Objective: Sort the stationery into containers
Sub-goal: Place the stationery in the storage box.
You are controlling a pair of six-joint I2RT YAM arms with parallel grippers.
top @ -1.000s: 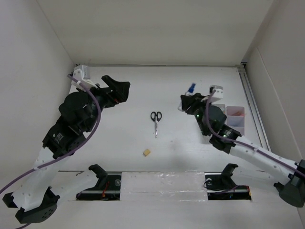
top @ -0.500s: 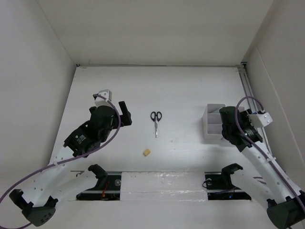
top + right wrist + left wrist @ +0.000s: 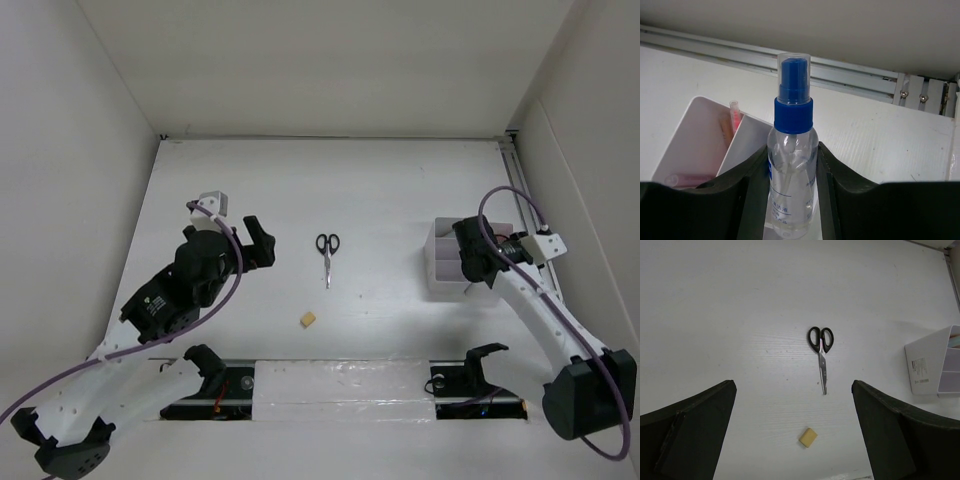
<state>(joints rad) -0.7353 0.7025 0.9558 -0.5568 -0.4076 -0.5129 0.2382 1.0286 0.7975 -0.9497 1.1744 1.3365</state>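
left gripper [image 3: 792,390]: spread wide | right gripper [image 3: 792,160]: holding bottle [image 3: 792,135] upright by bins [image 3: 700,135] | tabletop [image 3: 740,300]: scissors [image 3: 820,352]; eraser [image 3: 808,437]

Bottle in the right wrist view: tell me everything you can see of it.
The bottle is small, round and clear plastic, with a blue screw collar and a blue spray head under a clear cap. Blue print shows low on its body, and what looks like a thin tube runs inside. It stands upright, clamped on both sides by the right gripper, its base just in frame. White bin walls show close behind it.
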